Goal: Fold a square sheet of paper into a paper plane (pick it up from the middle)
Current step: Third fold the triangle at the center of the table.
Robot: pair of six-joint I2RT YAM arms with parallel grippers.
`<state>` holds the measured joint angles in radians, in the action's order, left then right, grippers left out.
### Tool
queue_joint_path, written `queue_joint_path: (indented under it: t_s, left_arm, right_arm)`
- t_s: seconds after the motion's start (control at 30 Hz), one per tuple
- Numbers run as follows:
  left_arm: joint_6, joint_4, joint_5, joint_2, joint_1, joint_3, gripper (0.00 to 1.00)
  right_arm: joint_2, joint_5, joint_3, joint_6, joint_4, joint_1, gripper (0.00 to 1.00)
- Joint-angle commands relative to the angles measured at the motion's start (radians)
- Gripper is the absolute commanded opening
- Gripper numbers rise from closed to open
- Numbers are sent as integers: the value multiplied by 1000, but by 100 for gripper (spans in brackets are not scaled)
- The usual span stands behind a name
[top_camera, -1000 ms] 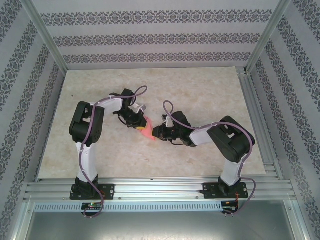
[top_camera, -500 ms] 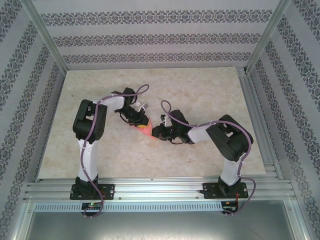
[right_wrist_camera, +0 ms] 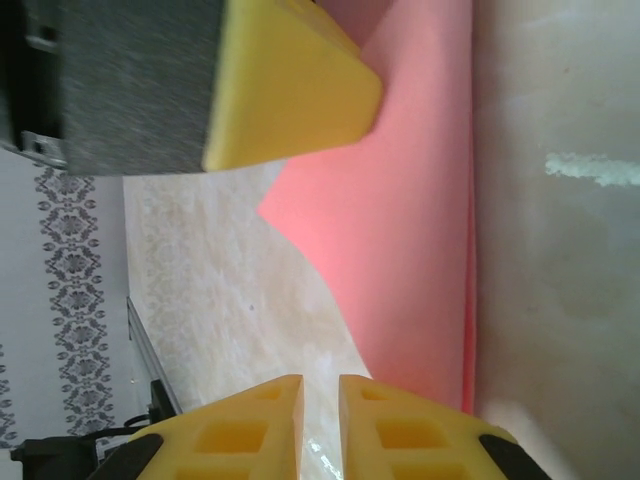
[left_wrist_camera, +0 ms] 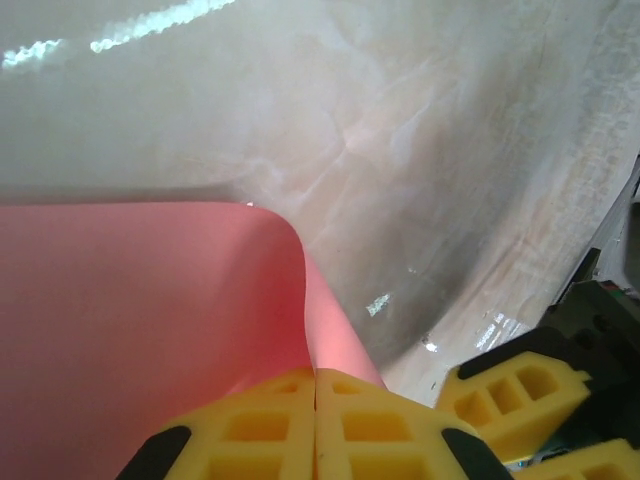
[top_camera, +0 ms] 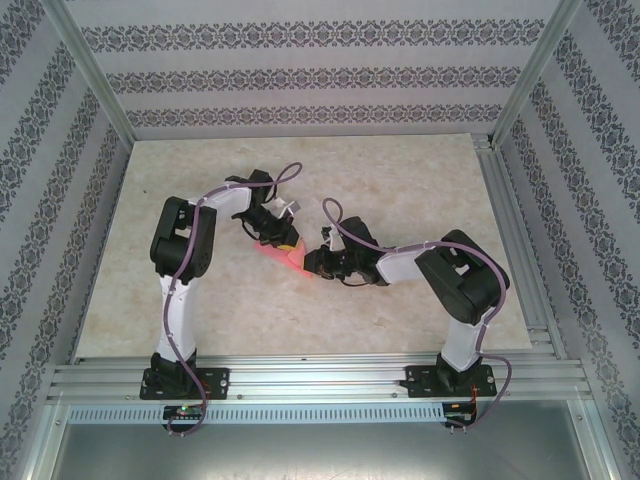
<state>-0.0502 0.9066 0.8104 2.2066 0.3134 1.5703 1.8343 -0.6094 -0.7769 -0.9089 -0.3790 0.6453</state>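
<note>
The square sheet of paper (top_camera: 291, 257) is pink-red, partly folded over and curled, lying at the middle of the table between both grippers. In the left wrist view the paper (left_wrist_camera: 150, 300) rises in a curved flap, and my left gripper (left_wrist_camera: 316, 375) is shut on its edge, pads pressed together. My left gripper (top_camera: 283, 242) sits at the sheet's far-left side. My right gripper (top_camera: 309, 264) is at its near-right side. In the right wrist view its jaws (right_wrist_camera: 320, 385) stand a narrow gap apart over bare table, and the paper (right_wrist_camera: 410, 220) lies just beside the right finger.
The marble-look table (top_camera: 420, 180) has free room all around the arms. Aluminium rails (top_camera: 300, 375) run along the near edge and the right side. The left gripper's yellow finger (right_wrist_camera: 290, 90) hangs close above the paper in the right wrist view.
My left gripper has moved a little to the right and away with the paper's edge, drawing the sheet over in a curled fold. The right gripper has barely moved.
</note>
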Motion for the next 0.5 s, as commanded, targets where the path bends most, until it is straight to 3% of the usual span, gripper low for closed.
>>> queue_joint_path:
  t_s: [0.0, 0.47]
  left_arm:
    - [60, 42, 18, 29, -15, 32, 8]
    - [131, 105, 15, 86, -33, 88, 8]
  right_arm:
    - [-38, -29, 5, -29, -79, -13, 18]
    - [34, -31, 6, -45, -87, -18, 17]
